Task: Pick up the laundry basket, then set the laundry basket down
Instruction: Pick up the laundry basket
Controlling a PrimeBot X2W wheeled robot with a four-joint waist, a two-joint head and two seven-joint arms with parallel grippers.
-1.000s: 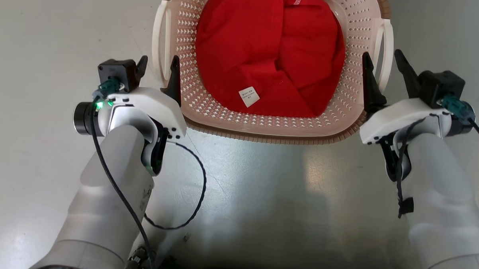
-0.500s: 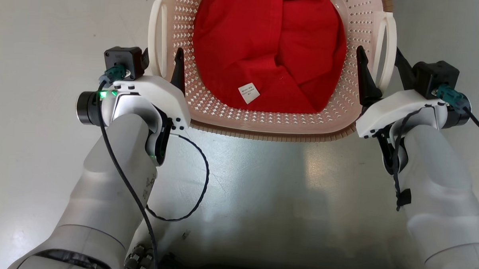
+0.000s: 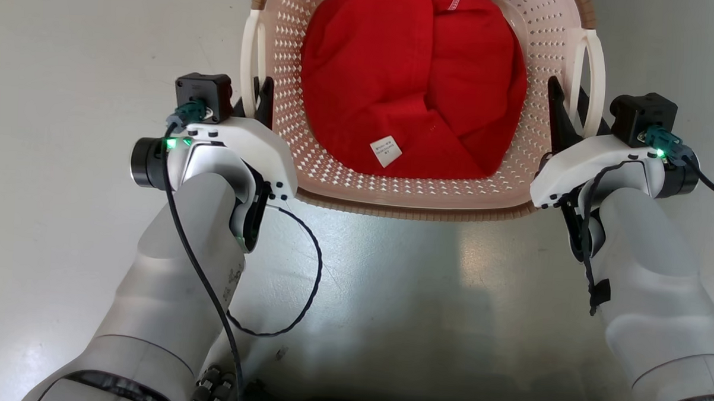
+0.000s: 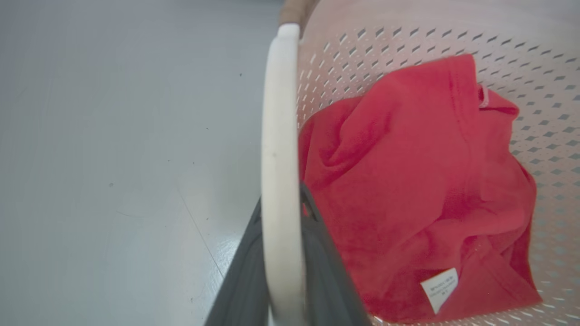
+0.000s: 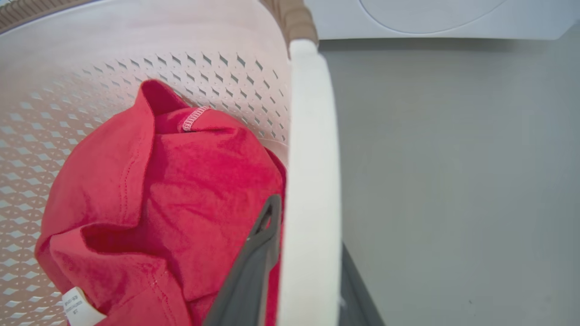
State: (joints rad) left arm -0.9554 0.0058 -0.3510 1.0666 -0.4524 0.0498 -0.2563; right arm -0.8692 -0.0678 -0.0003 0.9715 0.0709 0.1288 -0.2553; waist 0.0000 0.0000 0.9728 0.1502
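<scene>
The laundry basket (image 3: 334, 171), cream with perforated walls and a brown rim, stands on the grey floor at the top of the head view. My left gripper (image 3: 252, 102) is shut on its white left handle (image 3: 247, 54), one dark finger on each side. The left wrist view shows those fingers (image 4: 244, 271) pressed against the handle (image 4: 277, 158). My right gripper (image 3: 571, 110) is shut on the white right handle (image 3: 599, 66). In the right wrist view one finger (image 5: 253, 267) lies inside that handle (image 5: 312, 172), and the other is partly hidden behind it.
A crumpled red garment (image 3: 415, 78) with a white tag lies in the basket. A white appliance front (image 5: 430, 18) stands beyond the basket in the right wrist view. Bare grey floor (image 3: 67, 155) lies on both sides. A black cable (image 3: 312, 282) loops off my left arm.
Both grippers have closed from wide open onto the basket's side handles. Basket and left arm sit slightly further right in the head view.
</scene>
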